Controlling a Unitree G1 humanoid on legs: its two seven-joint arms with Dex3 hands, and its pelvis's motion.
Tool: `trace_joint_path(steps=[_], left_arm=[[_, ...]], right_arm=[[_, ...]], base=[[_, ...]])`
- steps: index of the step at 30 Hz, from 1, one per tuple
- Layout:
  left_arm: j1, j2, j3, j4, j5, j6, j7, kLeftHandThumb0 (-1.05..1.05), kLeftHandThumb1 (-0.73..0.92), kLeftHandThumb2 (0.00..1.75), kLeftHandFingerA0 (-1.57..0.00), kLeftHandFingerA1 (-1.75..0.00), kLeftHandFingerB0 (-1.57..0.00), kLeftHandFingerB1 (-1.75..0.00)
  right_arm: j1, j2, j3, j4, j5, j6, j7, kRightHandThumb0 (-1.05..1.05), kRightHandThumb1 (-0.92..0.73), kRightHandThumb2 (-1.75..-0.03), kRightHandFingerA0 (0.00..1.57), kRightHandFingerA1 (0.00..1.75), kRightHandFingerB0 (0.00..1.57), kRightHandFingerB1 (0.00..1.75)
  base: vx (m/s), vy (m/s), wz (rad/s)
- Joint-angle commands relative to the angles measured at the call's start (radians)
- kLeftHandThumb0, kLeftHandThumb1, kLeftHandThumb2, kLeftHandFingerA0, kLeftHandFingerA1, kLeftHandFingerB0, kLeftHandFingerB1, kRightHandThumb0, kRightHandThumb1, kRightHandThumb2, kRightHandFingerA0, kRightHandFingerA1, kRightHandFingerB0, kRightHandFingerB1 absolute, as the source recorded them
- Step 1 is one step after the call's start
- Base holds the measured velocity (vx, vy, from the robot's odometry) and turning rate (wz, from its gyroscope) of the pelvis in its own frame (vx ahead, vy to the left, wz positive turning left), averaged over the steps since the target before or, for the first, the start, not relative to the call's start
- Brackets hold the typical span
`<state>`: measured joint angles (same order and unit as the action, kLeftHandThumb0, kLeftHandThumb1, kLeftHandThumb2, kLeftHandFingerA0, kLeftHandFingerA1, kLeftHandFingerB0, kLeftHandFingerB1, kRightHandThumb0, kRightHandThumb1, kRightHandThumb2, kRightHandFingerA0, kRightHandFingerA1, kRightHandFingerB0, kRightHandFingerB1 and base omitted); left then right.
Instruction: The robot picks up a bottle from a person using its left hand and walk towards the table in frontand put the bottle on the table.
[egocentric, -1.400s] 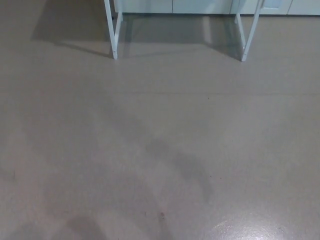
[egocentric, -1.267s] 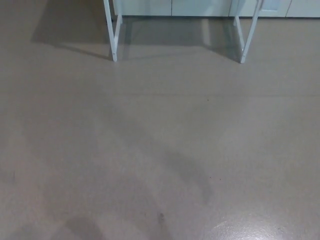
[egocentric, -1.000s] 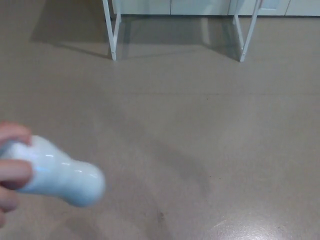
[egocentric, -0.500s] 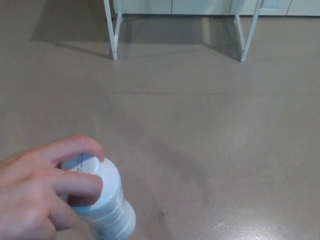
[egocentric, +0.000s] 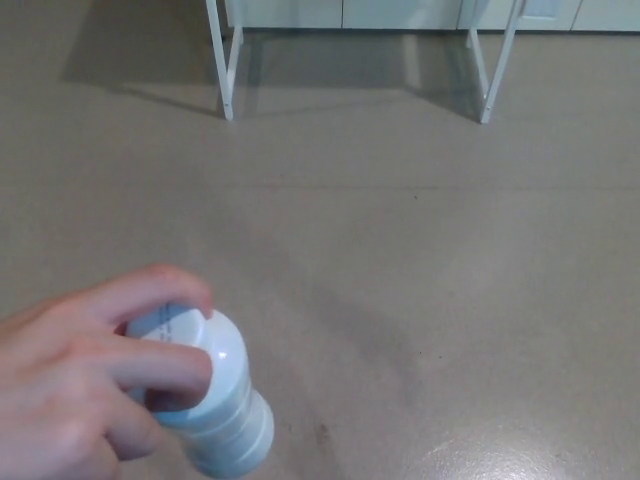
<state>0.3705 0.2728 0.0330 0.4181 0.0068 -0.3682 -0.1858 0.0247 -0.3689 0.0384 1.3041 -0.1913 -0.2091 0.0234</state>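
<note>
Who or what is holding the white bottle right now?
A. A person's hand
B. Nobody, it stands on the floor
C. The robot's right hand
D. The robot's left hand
A: a person's hand at the lower left wraps its fingers around the white bottle; no robot hand shows.

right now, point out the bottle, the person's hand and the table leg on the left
bottle (egocentric: 235, 425), head view, on its white ribbed body below the fingers
person's hand (egocentric: 70, 400), head view, on the back of the hand
table leg (egocentric: 219, 60), head view, midway down the white leg
</note>
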Motion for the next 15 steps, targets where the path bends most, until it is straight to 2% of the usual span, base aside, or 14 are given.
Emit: trace_joint_path(steps=[1,2,3,4,9,10,11,12,15], left_arm=[[0.186,0.193,-0.12,-0.777,-0.337,0.06,-0.331,-0.65,0.41,0.73,0.0,-0.06,0.0,0.0],[0.171,0.193,-0.12,-0.792,-0.332,0.077,-0.325,-0.67,0.42,0.75,0.0,-0.06,0.0,0.0],[0.162,0.198,-0.131,-0.836,-0.328,0.107,-0.317,-0.65,0.41,0.75,-0.01,-0.08,0.0,0.0],[0.156,0.2,-0.137,-0.857,-0.322,0.119,-0.315,-0.67,0.42,0.76,0.0,-0.08,0.0,0.0],[0.117,0.193,-0.164,-0.916,-0.309,0.182,-0.3,-0.66,0.41,0.76,-0.01,-0.11,0.0,0.0],[0.094,0.183,-0.177,-0.927,-0.312,0.201,-0.293,-0.64,0.42,0.56,0.0,-0.26,0.0,-0.01],[0.088,0.181,-0.182,-0.933,-0.305,0.205,-0.291,-0.65,0.44,0.57,0.0,-0.27,0.0,-0.02],[0.082,0.181,-0.184,-0.937,-0.3,0.208,-0.29,-0.64,0.39,0.77,-0.01,-0.2,0.0,-0.07],[0.035,0.18,-0.19,-0.943,-0.292,0.225,-0.287,-0.67,0.41,0.78,-0.02,-0.2,0.0,-0.04]], right_arm=[[-0.011,-0.018,0.024,0.014,-0.034,-0.004,-0.007,-0.33,-0.71,-0.59,0.71,0.51,0.6,0.44],[-0.02,-0.016,0.026,0.014,-0.035,-0.002,-0.01,-0.33,-0.7,-0.59,0.7,0.52,0.59,0.44],[-0.014,-0.013,0.025,0.01,-0.033,-0.005,-0.01,-0.4,-0.71,-0.61,0.7,0.62,0.59,0.46],[-0.008,-0.013,0.026,0.004,-0.032,-0.009,-0.008,-0.34,-0.72,-0.62,0.69,0.55,0.57,0.45],[-0.002,-0.015,0.022,0.006,-0.025,-0.016,-0.006,-0.34,-0.71,-0.61,0.72,0.55,0.59,0.46],[-0.008,-0.014,0.029,0.013,-0.033,-0.012,-0.011,-0.34,-0.71,-0.61,0.73,0.55,0.59,0.45],[-0.008,-0.013,0.029,0.014,-0.031,-0.01,-0.01,-0.34,-0.71,-0.62,0.71,0.53,0.59,0.45],[-0.01,-0.012,0.029,0.015,-0.03,-0.009,-0.011,-0.35,-0.7,-0.62,0.72,0.55,0.59,0.45],[-0.035,-0.018,0.037,0.005,-0.033,-0.009,-0.009,-0.35,-0.71,-0.61,0.73,0.55,0.58,0.44]], base=[[0.0,0.0,0.0],[0.0,0.0,0.0],[0.0,0.0,0.0],[0.0,0.0,0.0],[0.0,0.0,0.0],[0.0,0.0,0.0],[0.0,0.0,0.0],[0.0,0.0,0.0],[0.0,0.0,0.0]])
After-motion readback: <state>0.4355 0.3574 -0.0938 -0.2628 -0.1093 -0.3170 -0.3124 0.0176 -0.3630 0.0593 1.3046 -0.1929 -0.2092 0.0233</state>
